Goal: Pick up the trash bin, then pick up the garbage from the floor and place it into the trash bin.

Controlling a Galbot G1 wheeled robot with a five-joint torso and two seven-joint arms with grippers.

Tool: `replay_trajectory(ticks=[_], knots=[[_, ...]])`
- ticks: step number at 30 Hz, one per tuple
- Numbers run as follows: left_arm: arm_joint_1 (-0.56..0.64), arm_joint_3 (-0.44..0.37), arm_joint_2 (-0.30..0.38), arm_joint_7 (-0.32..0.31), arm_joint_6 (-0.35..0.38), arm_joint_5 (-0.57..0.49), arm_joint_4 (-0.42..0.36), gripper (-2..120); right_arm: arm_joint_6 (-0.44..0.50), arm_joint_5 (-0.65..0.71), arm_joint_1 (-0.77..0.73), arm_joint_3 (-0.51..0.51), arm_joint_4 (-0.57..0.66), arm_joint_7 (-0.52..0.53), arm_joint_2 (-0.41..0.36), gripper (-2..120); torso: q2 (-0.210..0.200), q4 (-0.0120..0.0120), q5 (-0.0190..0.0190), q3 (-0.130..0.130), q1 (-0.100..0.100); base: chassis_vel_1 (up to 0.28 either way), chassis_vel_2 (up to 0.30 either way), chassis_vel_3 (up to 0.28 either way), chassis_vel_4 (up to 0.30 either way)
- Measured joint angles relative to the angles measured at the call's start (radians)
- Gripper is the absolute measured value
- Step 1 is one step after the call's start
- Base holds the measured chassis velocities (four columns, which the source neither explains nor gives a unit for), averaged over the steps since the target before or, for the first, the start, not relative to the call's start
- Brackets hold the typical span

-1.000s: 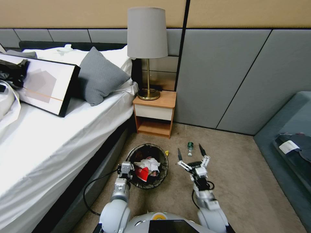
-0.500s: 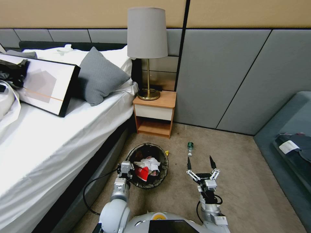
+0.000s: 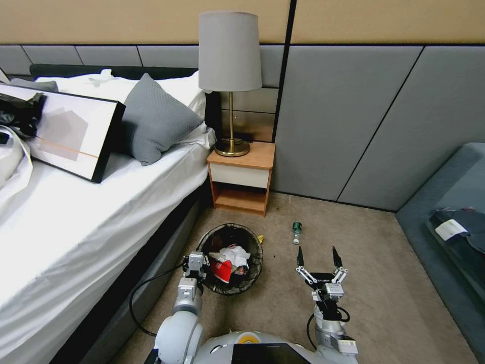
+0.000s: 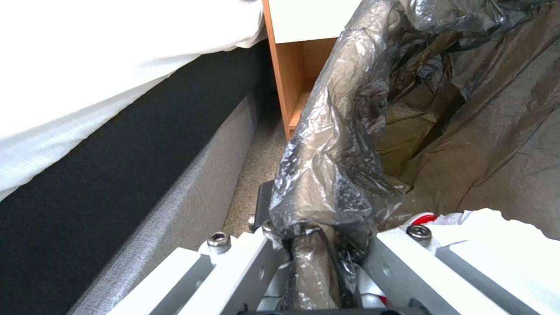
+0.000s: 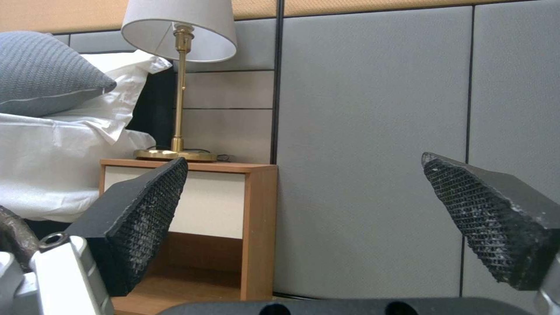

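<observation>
Carpet: left pincer (image 3: 196, 263) grips trash bin (image 3: 230, 259), right pincer (image 3: 317, 257) spread.

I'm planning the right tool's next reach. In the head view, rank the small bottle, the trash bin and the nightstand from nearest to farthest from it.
From the open right tool:
1. Small bottle: on the carpet just ahead of it.
2. Trash bin: to its left, held by the left tool.
3. Nightstand: farther ahead, against the wall.
</observation>
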Motion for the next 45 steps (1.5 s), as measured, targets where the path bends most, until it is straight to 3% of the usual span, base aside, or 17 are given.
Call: replay_trajectory(ticks=[34,45], knots=[[0.0,0.001,-0.003,0.0,-0.001,0.004,0.002,2,0.049,0.034,0.044,0.039,-0.025,-0.081,-0.014,100,0.0,0.0,0.0,0.0,0.0,-0.028,0.025,0.024,-0.026],[0.005,0.001,0.003,0.0,-0.001,0.005,-0.001,2,-0.046,0.03,0.173,0.055,0.001,-0.057,-0.086,100,0.0,0.0001,0.0001,0.0,0.0,0.0,0.0,0.0,0.0]])
